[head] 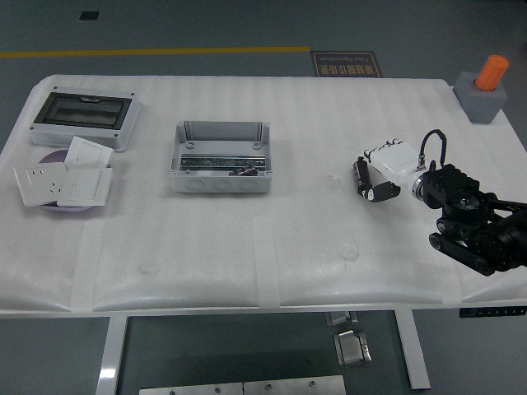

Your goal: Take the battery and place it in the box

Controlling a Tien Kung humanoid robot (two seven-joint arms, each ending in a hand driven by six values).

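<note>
The battery (360,176) is a small black cylinder on the white table, right of centre. My right hand (375,174), white with black fingers, comes in from the right edge and has its fingers and thumb curled around the battery's right side, with the battery low on the table. The box (221,186) is an open grey enclosure left of centre, holding a metal rail and a few small dark parts. It stands well to the left of the hand. My left arm does not show.
A grey enclosure with a dark window (82,118) stands at the back left. White wall sockets (62,181) lie on a purple plate at the left edge. A grey block with an orange cylinder (486,89) stands at the back right corner.
</note>
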